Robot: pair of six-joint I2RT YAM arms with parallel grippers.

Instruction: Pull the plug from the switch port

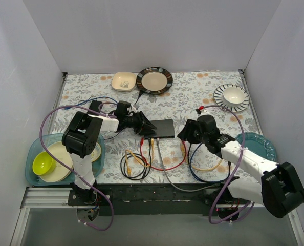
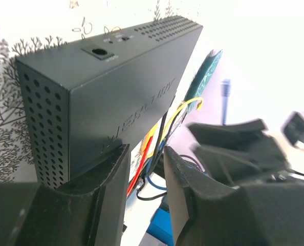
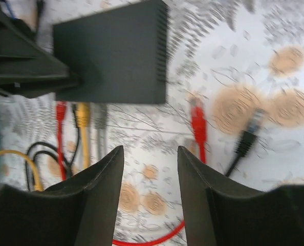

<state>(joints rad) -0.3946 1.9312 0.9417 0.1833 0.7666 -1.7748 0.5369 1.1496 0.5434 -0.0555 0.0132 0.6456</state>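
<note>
**Top view:** bright, even, diffuse light from above. The white walls (image 1: 142, 31) are evenly lit, and shadows on the tabletop (image 1: 193, 97) are soft.

**Left wrist view:** the switch (image 2: 121, 92) is sharp and the far right background is blown out to white. The near fingers (image 2: 108, 195) are dark and slightly soft.

**Right wrist view:** motion blur throughout smears the tabletop pattern, and the fingers (image 3: 98, 200) are underexposed.

The switch (image 2: 116, 97) has a smooth matt casing, perforated at one end. The table (image 1: 193, 97) wears a printed floral covering. The left claw (image 2: 146, 154) and right claw (image 3: 151, 154) look matt black plastic.
</note>
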